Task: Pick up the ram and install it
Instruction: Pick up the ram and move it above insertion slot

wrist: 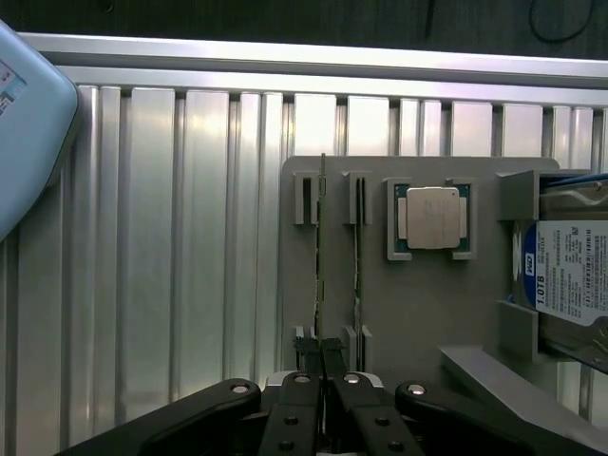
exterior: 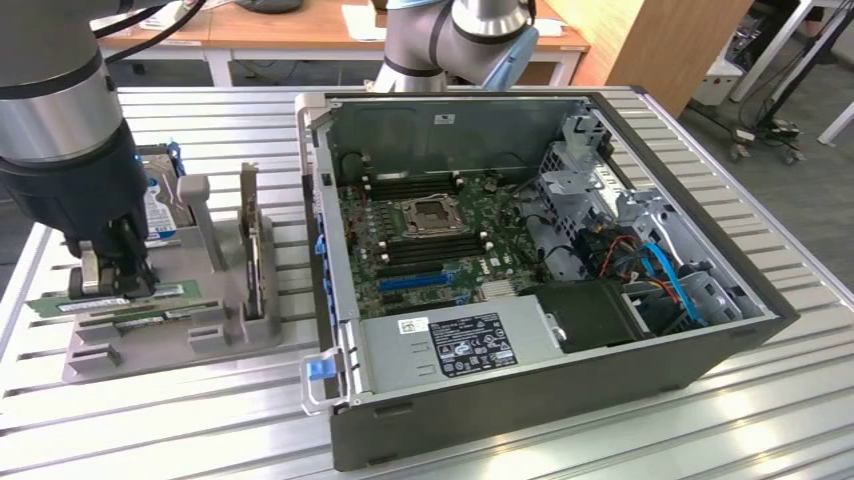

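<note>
I read exterior view left to right. Table (exterior: 200,425) edge close on left, open slats in front of holder (exterior: 174,340). Gripper (exterior: 114,288) sits low over holder, fingers pinched almost shut on ram (exterior: 54,304), gripped near mid-length. Second stick (exterior: 154,318) lies parallel, just beside. In wrist view, gripper (wrist: 321,359) is clamped on ram (wrist: 321,247), seen edge-on above its slots. Expansion card (exterior: 250,235) stands upright near gripper's right, narrow gap. Computer case (exterior: 534,400) further right, open side up, room above.
</note>
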`<state>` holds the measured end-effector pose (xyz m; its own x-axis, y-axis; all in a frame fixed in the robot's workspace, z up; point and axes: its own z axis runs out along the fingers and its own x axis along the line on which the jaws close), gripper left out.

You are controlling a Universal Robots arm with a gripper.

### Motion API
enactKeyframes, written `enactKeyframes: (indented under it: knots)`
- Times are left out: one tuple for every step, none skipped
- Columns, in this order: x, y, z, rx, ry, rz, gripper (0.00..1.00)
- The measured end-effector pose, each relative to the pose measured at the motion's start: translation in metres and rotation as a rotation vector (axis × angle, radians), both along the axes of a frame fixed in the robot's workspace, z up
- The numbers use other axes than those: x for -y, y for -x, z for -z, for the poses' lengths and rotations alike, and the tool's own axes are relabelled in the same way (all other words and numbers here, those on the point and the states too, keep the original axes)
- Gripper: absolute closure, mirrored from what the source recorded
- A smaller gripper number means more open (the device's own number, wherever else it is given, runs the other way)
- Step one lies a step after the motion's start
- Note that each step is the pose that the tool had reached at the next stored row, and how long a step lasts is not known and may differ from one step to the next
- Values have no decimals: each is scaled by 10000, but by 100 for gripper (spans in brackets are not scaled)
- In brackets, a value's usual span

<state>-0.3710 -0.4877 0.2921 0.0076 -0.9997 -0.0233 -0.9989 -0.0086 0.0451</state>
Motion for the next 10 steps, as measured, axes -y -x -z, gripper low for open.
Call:
enactKeyframes:
  knots:
    - [0,0,-8,1,-1,0,88]
    - [0,0,-17,1,-1,0,88]
    - [0,0,-26,1,0,0,88]
    - [0,0,-33,1,-1,0,88]
    - [0,0,-39,1,-1,0,88]
    - [0,0,-46,1,-1,0,88]
    - [0,0,-53,2,-1,0,88]
    - [0,0,-62,1,-1,0,88]
    - [0,0,-70,1,-1,0,88]
    - [0,0,-81,2,-2,0,88]
